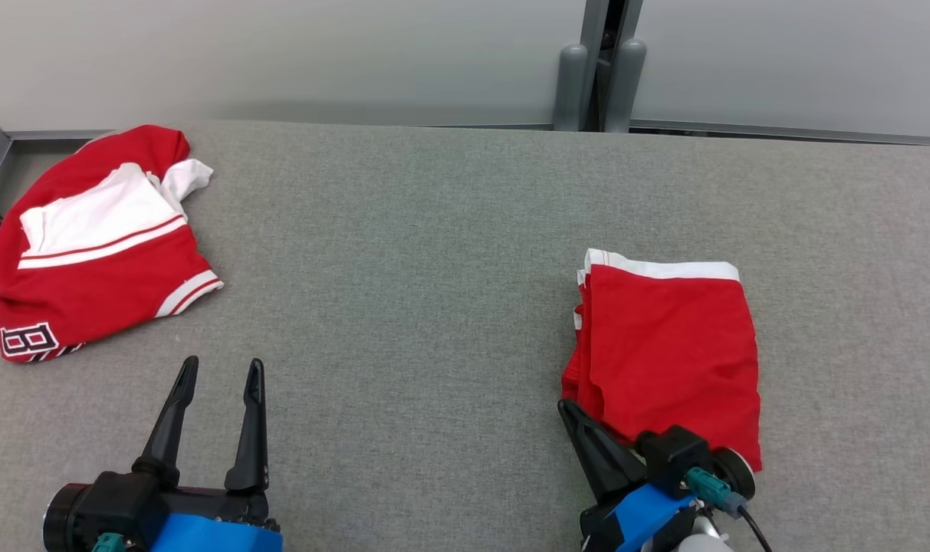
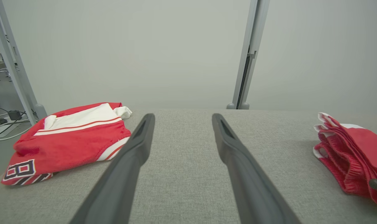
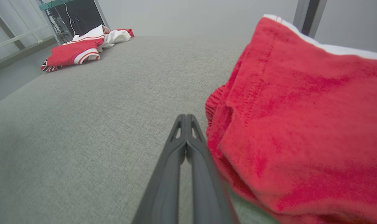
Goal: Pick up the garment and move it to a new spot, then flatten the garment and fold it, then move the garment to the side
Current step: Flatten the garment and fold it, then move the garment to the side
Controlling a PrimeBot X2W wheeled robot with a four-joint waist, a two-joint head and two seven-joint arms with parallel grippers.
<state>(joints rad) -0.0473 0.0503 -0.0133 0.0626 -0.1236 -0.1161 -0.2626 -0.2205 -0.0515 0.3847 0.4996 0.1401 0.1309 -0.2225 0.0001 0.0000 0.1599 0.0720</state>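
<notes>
Logging folded red garment (image 1: pixel 668 345) lying right of centre on coarse grey woven tabletop (image 1: pixel 403 261).
Noting soft knit rectangle, white band along far edge, layers stacking at left side. Finding right gripper (image 1: pixel 566 408) pressed shut, holding nothing, just beside garment's near-left corner; left gripper (image 1: pixel 223 362) resting spread wide. Seeing crumpled red-and-white jersey (image 1: pixel 96 253) sitting at far-left table edge, broad bare cloth stretching between.

The left end effector (image 1: pixel 223 366) spreads its fingers wide; the right end effector (image 1: pixel 568 408) has its fingers pressed together.
</notes>
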